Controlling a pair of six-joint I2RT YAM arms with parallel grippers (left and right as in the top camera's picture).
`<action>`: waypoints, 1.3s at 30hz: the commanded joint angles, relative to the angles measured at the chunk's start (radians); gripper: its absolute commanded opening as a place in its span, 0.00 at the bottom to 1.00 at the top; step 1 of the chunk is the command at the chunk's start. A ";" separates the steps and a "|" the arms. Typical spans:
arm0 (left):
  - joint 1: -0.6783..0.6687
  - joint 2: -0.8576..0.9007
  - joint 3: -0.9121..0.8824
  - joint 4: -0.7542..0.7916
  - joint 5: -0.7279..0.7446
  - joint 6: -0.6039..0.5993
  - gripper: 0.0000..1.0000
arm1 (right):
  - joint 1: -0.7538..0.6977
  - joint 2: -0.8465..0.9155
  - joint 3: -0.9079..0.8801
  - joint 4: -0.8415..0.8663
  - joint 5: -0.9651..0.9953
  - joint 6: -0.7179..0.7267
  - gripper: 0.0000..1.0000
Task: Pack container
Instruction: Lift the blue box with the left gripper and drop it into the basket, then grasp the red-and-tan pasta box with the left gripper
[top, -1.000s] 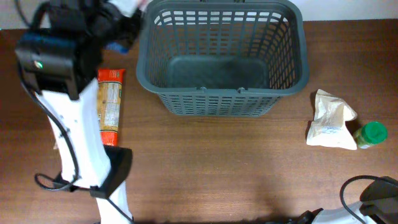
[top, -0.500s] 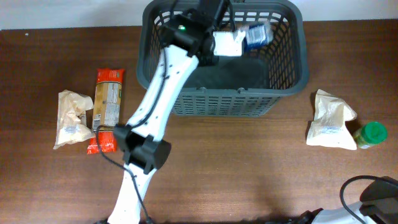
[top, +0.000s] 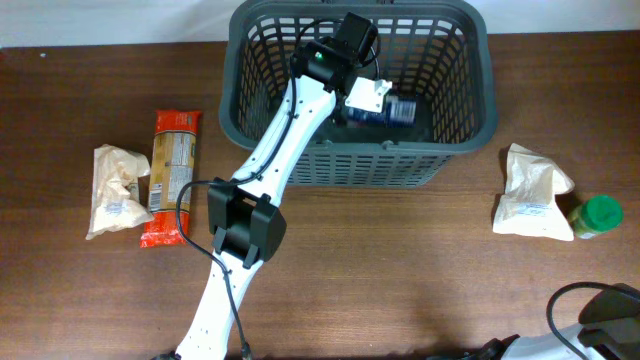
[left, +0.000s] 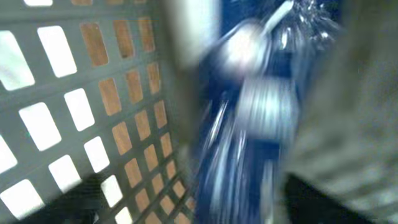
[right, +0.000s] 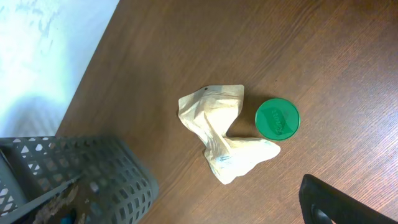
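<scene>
Jaws of the left gripper are apart: the left wrist view is smeared with blur but shows the dark fingers at both bottom corners and a shiny blue packet close to the lens, with lattice wall behind it. The packet is not clamped. Of the right gripper only a dark corner shows at the bottom edge of its own view, so its jaws cannot be read.

On the brown table the basket stands at the far middle, upright, with its mouth open to the overhead camera. The left arm reaches from the near edge up over the basket's front wall, and its gripper is down inside, near the middle. The blue packet lies inside the basket, just beside the gripper.

Left of the basket, well apart from it, a long orange packet lies flat, with a crumpled paper bag touching its left side. Right of the basket lies a second paper bag, and a green-lidded jar stands against that bag's right edge
</scene>
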 joint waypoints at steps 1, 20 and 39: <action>-0.005 -0.099 0.015 0.002 -0.020 -0.208 0.99 | -0.006 0.005 0.004 0.000 0.006 -0.002 0.99; 0.425 -0.776 -0.014 -0.272 0.245 -0.768 0.99 | -0.006 0.005 0.004 0.000 0.006 -0.002 0.99; 0.700 -0.227 -0.614 -0.082 0.156 -0.953 0.93 | -0.006 0.005 0.004 0.000 0.006 -0.002 0.99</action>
